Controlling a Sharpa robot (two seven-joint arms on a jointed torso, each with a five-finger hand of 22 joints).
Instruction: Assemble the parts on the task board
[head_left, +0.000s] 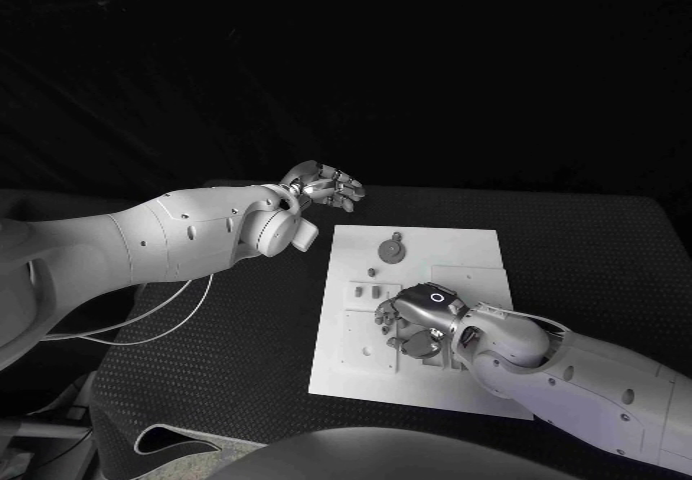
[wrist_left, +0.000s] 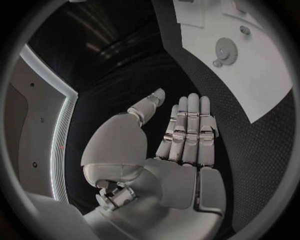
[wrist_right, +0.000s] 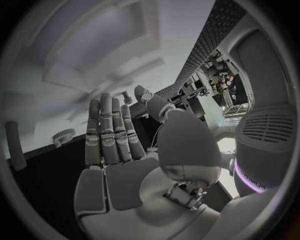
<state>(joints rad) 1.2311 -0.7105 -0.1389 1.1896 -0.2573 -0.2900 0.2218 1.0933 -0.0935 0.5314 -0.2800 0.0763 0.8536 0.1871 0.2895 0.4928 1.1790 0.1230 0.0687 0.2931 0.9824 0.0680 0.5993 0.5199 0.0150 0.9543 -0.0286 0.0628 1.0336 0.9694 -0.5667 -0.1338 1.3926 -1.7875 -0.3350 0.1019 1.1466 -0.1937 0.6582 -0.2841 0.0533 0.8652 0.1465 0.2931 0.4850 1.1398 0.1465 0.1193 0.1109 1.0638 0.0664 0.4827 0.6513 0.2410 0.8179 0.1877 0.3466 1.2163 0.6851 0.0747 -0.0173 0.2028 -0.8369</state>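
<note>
The right hand (head_left: 418, 318) hangs low over the middle of the task board (head_left: 462, 250), palm down in the head view. Its wrist view (wrist_right: 125, 160) shows the fingers straight and side by side, the thumb set off to one side, with nothing held (whether the fingertips touch the board I cannot tell). Small parts lie just beside the hand toward the board's left edge, among them a short row of pegs (head_left: 372, 291).

The left hand (head_left: 326, 187) is raised off the board, just past its far left corner, over the black table (head_left: 245, 350). Its wrist view (wrist_left: 181, 145) shows it flat and released, grasping nothing. A round geared part (head_left: 392, 249) (wrist_left: 224, 49) lies on the board near its far edge, well apart from both hands.
</note>
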